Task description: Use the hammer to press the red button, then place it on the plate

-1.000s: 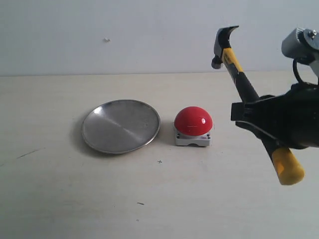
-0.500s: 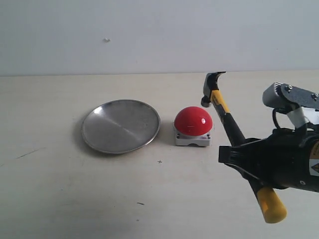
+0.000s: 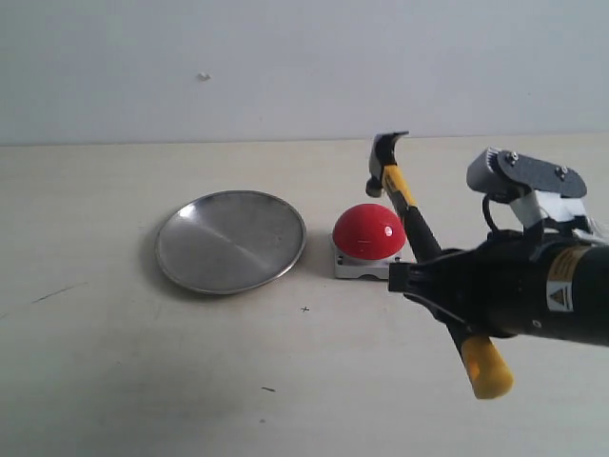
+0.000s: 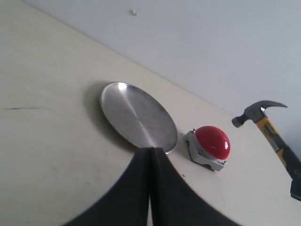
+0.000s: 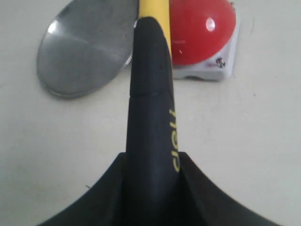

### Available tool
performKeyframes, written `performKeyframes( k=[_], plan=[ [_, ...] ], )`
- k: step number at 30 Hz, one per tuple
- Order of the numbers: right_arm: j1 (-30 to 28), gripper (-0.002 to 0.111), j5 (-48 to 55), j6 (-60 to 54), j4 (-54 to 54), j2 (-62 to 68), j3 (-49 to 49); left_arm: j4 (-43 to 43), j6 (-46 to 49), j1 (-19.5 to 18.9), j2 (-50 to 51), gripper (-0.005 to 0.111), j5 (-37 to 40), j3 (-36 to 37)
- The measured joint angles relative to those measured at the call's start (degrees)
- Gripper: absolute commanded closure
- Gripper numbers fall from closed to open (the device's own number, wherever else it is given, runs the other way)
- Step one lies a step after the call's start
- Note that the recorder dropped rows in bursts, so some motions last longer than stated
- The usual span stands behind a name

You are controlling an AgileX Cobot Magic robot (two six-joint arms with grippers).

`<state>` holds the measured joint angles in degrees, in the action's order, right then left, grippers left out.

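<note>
My right gripper (image 3: 423, 276) is shut on the black-and-yellow handle of the hammer (image 3: 411, 221). The handle slants up to the left, and the dark head (image 3: 383, 160) hangs just above and behind the red button (image 3: 369, 231); its yellow end (image 3: 486, 367) sticks out below the gripper. In the right wrist view the hammer handle (image 5: 153, 94) runs out over the red button (image 5: 200, 30) and the plate (image 5: 87, 44). The silver plate (image 3: 230, 240) lies left of the button with nothing on it. My left gripper (image 4: 150, 151) is shut and holds nothing, well away from the plate (image 4: 138, 115).
The beige table (image 3: 143, 381) ends at a plain pale wall (image 3: 285, 67). A few small dark marks dot the table in front of the plate and button.
My right arm has moved left and down with the hammer. The hammer head has dropped from high at the right to just above the red button.
</note>
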<state>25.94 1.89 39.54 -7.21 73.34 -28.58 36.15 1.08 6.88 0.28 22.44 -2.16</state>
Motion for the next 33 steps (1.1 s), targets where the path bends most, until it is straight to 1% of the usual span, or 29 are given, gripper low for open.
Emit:
performKeyframes(
  k=[8,12,16,21,24,26,31,33],
  plan=[
    [0.0,0.108,5.28,0.0,-3.68,-4.38,-7.78,0.0,0.0,0.0,0.0,0.104,0.0,0.0],
    [0.0,0.108,7.87,0.0,-5.01,-6.07,-8.79,0.0,0.0,0.0,0.0,0.104,0.0,0.0],
    [0.0,0.108,9.08,0.0,-5.57,-4.48,-6.91,0.0,0.0,0.0,0.0,0.104,0.0,0.0],
    [0.0,0.108,11.1,-1.42,-5.75,4.81,-1.92,0.0,0.0,0.0,0.0,0.104,0.0,0.0],
    [-0.02,0.108,10.56,-0.91,-4.95,7.1,-1.93,0.0,0.0,0.0,0.0,0.104,0.0,0.0],
    [-0.02,0.108,8.5,-0.9,-4.97,4.58,-3.66,0.0,0.0,0.0,0.0,0.104,0.0,0.0],
    [0.23,0.108,8.54,-1.34,-4.66,-2.94,-8.05,0.0,0.0,0.0,0.0,0.104,0.0,0.0],
    [0.23,0.108,6.12,-1.34,-1.66,-5.09,-8.8,0.0,0.0,0.0,0.0,0.104,0.0,0.0]
  ],
)
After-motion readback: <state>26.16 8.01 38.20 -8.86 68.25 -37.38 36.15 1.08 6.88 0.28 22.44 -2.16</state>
